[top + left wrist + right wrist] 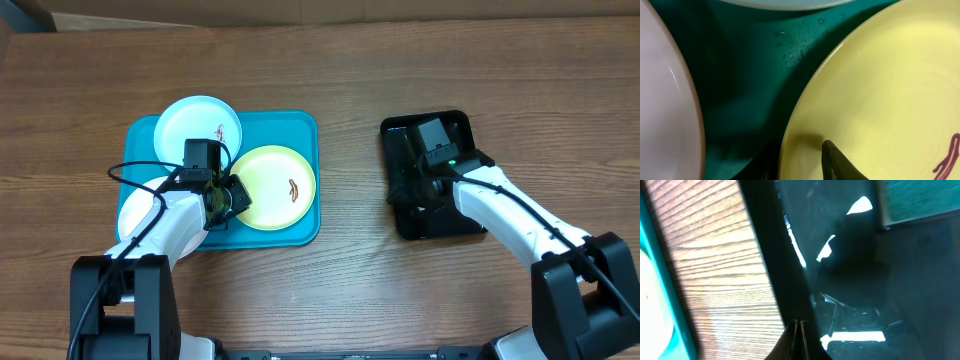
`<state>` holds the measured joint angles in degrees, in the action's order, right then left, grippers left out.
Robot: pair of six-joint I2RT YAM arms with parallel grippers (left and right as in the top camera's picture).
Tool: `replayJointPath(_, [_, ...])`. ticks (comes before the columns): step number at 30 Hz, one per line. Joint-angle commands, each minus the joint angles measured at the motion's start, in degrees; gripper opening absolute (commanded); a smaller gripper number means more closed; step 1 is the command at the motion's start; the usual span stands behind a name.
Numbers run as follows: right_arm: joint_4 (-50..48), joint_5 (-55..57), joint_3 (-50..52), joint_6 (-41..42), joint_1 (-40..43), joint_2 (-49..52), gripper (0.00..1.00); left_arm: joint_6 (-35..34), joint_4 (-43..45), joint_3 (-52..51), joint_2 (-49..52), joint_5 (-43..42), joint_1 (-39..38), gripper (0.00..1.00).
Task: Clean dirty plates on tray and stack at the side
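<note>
Plates (270,170) crowd the teal tray (300,128) — bare table (350,200) lies open between it and the black tray (398,135).

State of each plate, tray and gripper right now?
yellow plate: on teal tray, smeared
pale blue plate: on teal tray, smeared
white plate: on teal tray, partly hidden
left gripper: finger on yellow plate's rim, grip unclear
right gripper: shut on black tray's rim
</note>
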<state>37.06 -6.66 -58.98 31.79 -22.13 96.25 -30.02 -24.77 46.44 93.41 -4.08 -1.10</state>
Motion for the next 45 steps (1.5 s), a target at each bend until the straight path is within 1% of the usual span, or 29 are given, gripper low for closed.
replayJointPath(1, [-0.90, -1.14, -1.03, 1.51, -1.31, 1.44, 0.04, 0.04, -0.22, -0.28, 1.44, -0.46, -0.11, 0.31])
replayJointPath(5, [-1.25, -0.92, -1.03, 1.73, -1.70, 2.05, 0.04, 0.02, -0.22, -0.28, 1.44, -0.46, -0.11, 0.31])
replayJointPath(10, [-3.41, -0.76, -1.03, 3.26, -1.70, 2.14, 0.04, 0.02, -0.22, -0.28, 1.44, -0.46, -0.11, 0.31])
replayJointPath(15, [-3.45, -1.46, -1.03, 5.35, -1.73, 2.14, 0.04, 0.04, -0.24, -0.28, 1.44, -0.46, -0.11, 0.31])
replayJointPath(32, [-5.14, -7.65, -1.03, 5.31, -2.19, 2.14, 0.04, 0.02, 0.02, -0.28, 1.44, -0.46, -0.11, 0.31])
replayJointPath(45, [-5.55, -8.02, -1.03, 5.31, -4.70, 2.16, 0.06, 0.24, 0.61, -0.28, 1.44, -1.95, -0.11, 0.31])
